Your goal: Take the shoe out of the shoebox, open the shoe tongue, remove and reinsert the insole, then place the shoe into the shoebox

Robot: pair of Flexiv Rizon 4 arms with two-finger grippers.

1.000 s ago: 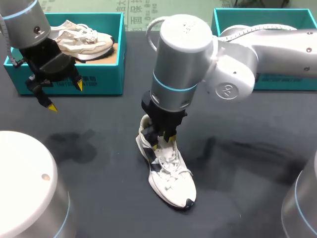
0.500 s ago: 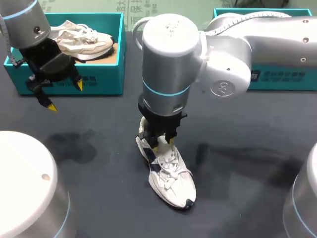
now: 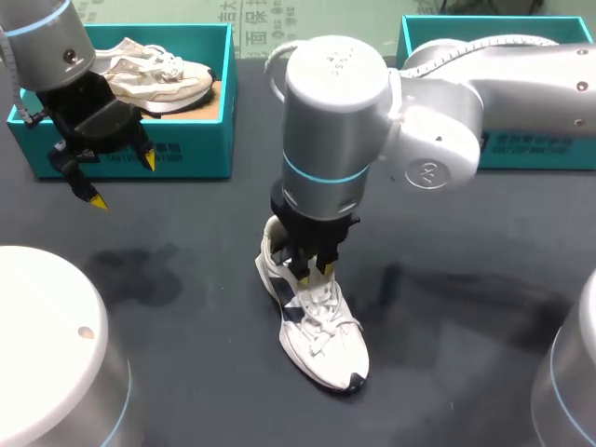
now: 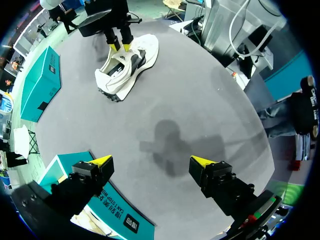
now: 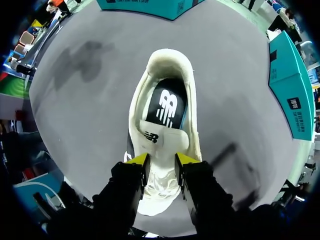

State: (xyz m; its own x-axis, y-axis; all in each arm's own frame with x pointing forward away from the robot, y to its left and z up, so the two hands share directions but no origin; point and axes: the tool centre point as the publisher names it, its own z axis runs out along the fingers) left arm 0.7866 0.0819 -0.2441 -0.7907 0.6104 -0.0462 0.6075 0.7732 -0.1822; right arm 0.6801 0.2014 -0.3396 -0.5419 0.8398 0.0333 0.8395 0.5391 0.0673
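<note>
One filled shoebox [image 3: 186,154]; right tool [image 5: 161,159] seemingly on tongue [image 5: 161,142].

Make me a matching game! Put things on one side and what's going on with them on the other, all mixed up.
Things:
1. white shoe
2. beige shoe
3. left gripper
4. right gripper

What's going on:
A. in the box
B. pinching the tongue
C. open, in the air over the table
D. sitting on the table

Pairs: 1-D, 2-A, 3-C, 4-B
</note>
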